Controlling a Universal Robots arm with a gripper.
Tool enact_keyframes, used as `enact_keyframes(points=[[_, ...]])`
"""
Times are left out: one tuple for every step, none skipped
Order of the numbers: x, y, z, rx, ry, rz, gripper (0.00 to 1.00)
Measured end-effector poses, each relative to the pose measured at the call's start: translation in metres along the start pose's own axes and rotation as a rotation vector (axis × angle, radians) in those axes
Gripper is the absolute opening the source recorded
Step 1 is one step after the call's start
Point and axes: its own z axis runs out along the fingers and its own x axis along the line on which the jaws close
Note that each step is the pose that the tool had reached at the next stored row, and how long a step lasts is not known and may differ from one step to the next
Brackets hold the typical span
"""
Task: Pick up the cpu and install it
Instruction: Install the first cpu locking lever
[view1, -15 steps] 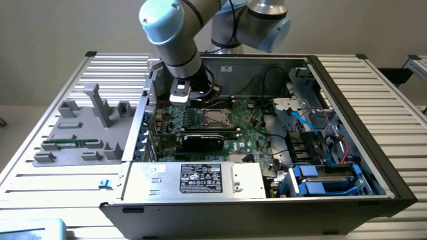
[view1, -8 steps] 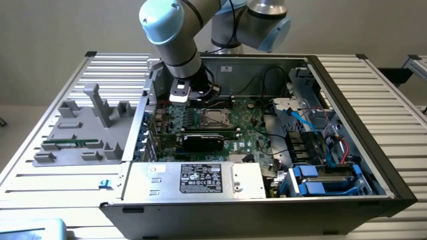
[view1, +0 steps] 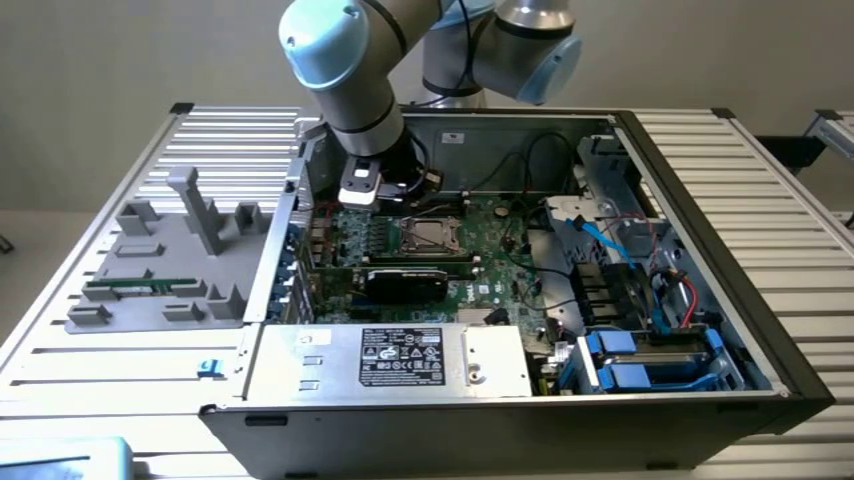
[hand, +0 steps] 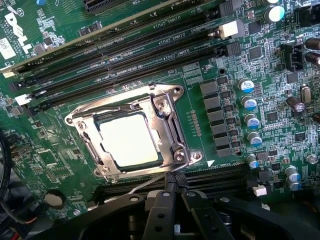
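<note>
Cpu (hand: 131, 140) lies flat inside socket frame (hand: 165, 102) on the board (hand: 200, 150), seated. My jaws are together, empty, tips just beside the frame edge by wire lever (hand: 149, 184). Pinched narrow, I judge, to fit there.

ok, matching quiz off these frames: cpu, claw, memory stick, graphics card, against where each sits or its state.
Things:
1. cpu
2. claw
3. memory stick
4. graphics card

Places or states:
A. lying in the gray holder outside the case, at the exterior view's left
B. shut, close by the edge of the socket
C. seated in the socket
D. black, between the socket and the silver power supply

Pairs: 1-C, 2-B, 3-A, 4-D
</note>
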Motion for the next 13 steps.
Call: enact_keyframes(points=[[0.0001,-0.0001,0.0001,-0.0001,0.0004,0.001,0.11],[0.0002,-0.0001,0.0001,-0.0003,0.0009,0.002,0.11],[0.0003,-0.0001,0.0001,-0.0004,0.0013,0.003,0.11],[0.0004,-0.0001,0.0001,-0.0006,0.0017,0.004,0.11],[0.0004,-0.0001,0.0002,-0.0007,0.0020,0.005,0.11],[0.0005,-0.0002,0.0002,-0.0009,0.0024,0.006,0.11],[0.0005,-0.0002,0.0002,-0.0011,0.0028,0.007,0.11],[0.0006,-0.0002,0.0002,-0.0014,0.0031,0.008,0.11],[0.0008,-0.0003,0.0002,-0.0016,0.0035,0.009,0.11],[0.0011,-0.0004,0.0003,-0.0018,0.0037,0.010,0.11],[0.0016,-0.0005,0.0004,-0.0020,0.0041,0.011,0.11],[0.0022,-0.0007,0.0006,-0.0020,0.0044,0.012,0.11],[0.0027,-0.0008,0.0008,-0.0019,0.0047,0.012,0.11]])
